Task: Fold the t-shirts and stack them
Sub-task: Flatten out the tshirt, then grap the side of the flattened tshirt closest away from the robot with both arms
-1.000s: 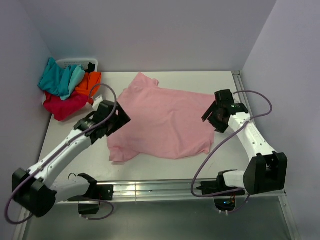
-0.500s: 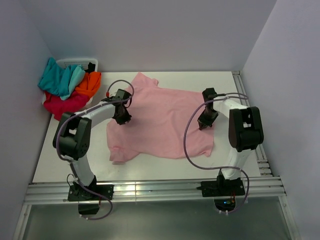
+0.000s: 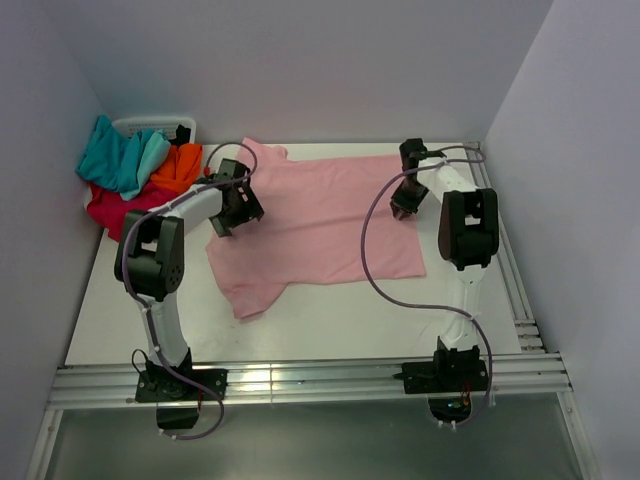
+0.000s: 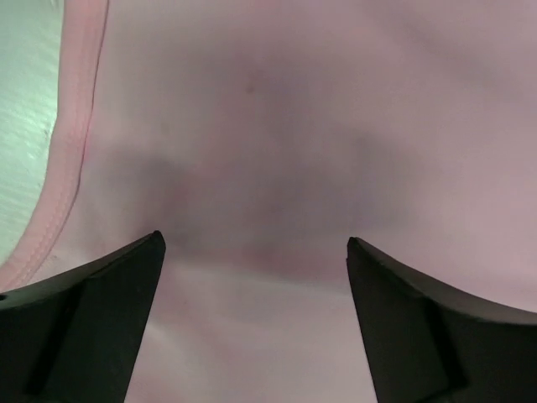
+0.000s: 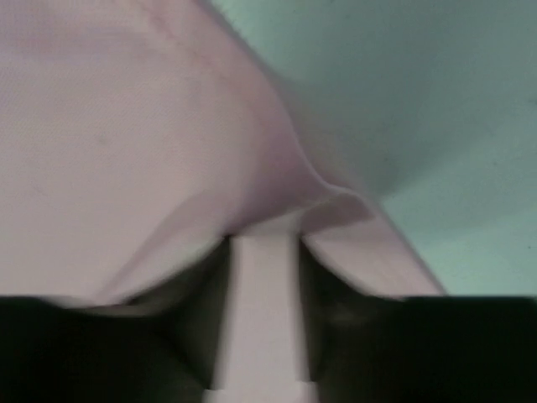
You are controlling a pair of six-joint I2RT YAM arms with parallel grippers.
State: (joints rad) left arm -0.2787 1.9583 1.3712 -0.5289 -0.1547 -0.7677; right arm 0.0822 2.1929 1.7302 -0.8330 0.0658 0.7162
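Observation:
The light pink t-shirt (image 3: 320, 220) lies spread on the white table (image 3: 330, 325). My left gripper (image 3: 232, 208) is over its left side near a sleeve. In the left wrist view it (image 4: 254, 252) is open, jaws wide apart, with pink cloth (image 4: 277, 126) filling the view below. My right gripper (image 3: 404, 203) is at the shirt's far right edge. In the right wrist view it (image 5: 262, 252) is partly open around a fold of the pink cloth (image 5: 126, 126). The teal (image 3: 115, 155), orange (image 3: 175, 168) and crimson (image 3: 120, 208) tees lie heaped at the back left.
A white basket (image 3: 150, 124) sits behind the heap in the back left corner. Walls close in the left, back and right sides. A metal rail (image 3: 300, 380) runs along the table's near edge. Bare table shows in front of the pink shirt.
Both arms have reached further toward the back wall. The pink shirt has been dragged back with them and lies spread much as before.

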